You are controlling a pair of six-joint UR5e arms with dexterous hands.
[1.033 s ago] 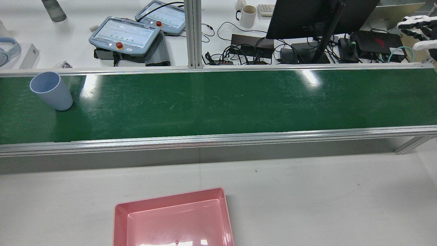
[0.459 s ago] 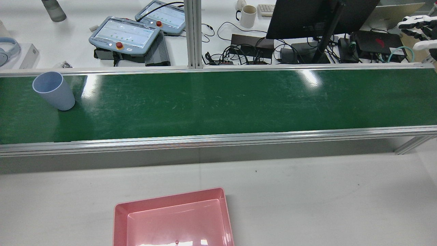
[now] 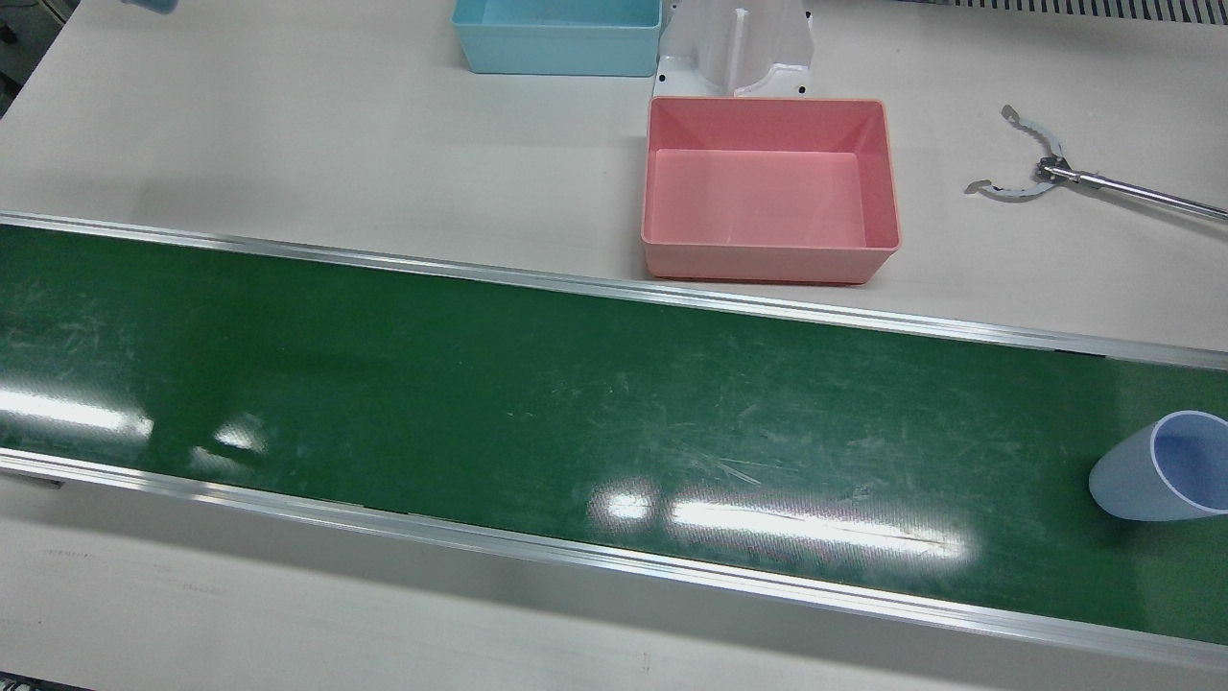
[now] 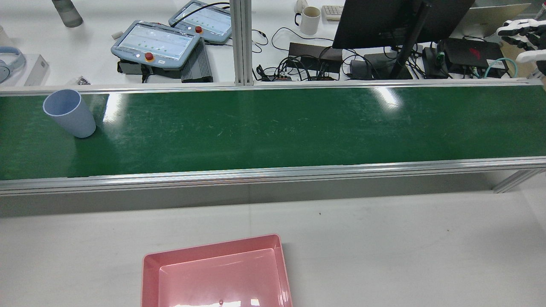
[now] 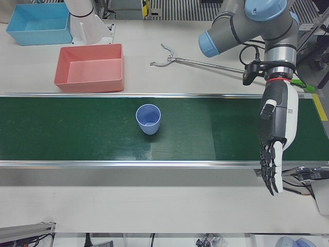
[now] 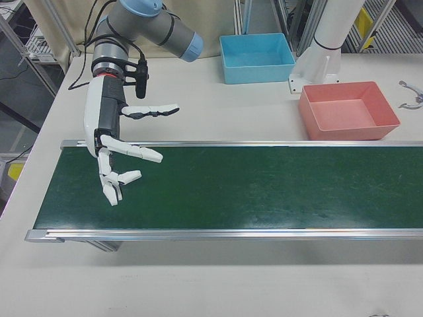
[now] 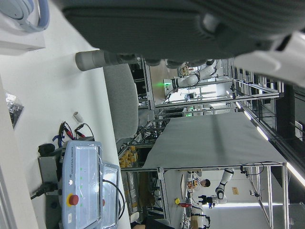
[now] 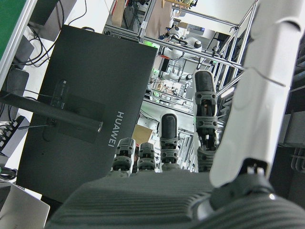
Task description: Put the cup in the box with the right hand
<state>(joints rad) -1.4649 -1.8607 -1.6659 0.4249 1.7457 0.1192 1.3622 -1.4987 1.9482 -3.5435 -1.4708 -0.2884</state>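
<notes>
We note a green conveyor belt [image 4: 273, 128] edged by aluminium rails across a pale worktop [image 4: 384, 238]. Beyond its far edge a white desk [image 4: 98, 59] carries a monitor [image 4: 396, 21], cables and a mug [image 4: 309, 20].

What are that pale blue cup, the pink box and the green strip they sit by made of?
The cup looks like matte plastic: even pale blue, thin smooth rim, no shine. The pink box seems moulded plastic, semi-glossy, with rounded corners and soft glints on its floor. The green belt is probably rubbery or PVC sheet: glossy, mirroring the ceiling lights, finely scratched. Its edge rails look like brushed aluminium.
</notes>
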